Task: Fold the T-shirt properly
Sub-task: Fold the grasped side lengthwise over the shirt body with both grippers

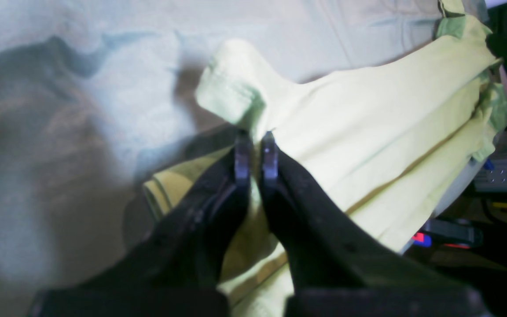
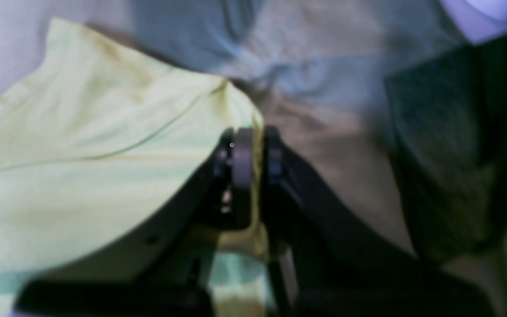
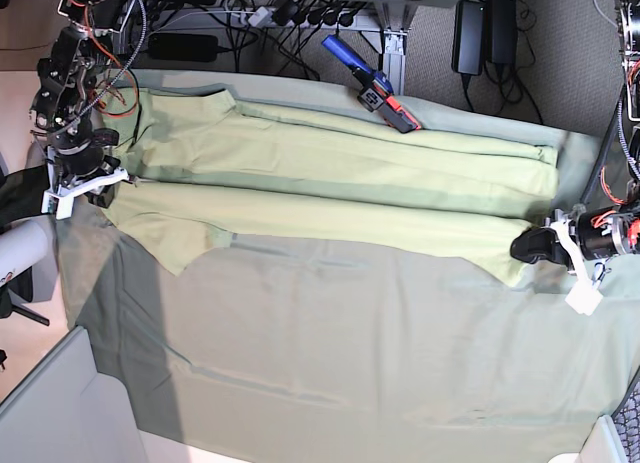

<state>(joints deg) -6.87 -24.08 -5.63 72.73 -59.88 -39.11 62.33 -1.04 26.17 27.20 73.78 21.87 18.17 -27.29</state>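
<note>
Lying stretched across the far half of a grey-green sheet (image 3: 330, 343), the pale yellow T-shirt (image 3: 340, 173), long sides folded inward. Pinching its edge at one end, the left gripper (image 1: 256, 152), jaws nearly together on the cloth. Gripping the opposite end, the right gripper (image 2: 255, 152), jaws pressed on a fold.

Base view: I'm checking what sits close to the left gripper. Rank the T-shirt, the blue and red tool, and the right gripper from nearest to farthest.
From the left gripper:
1. T-shirt: pinched at its near corner.
2. Blue and red tool: far table edge, past the shirt.
3. Right gripper: opposite end of the shirt.
</note>
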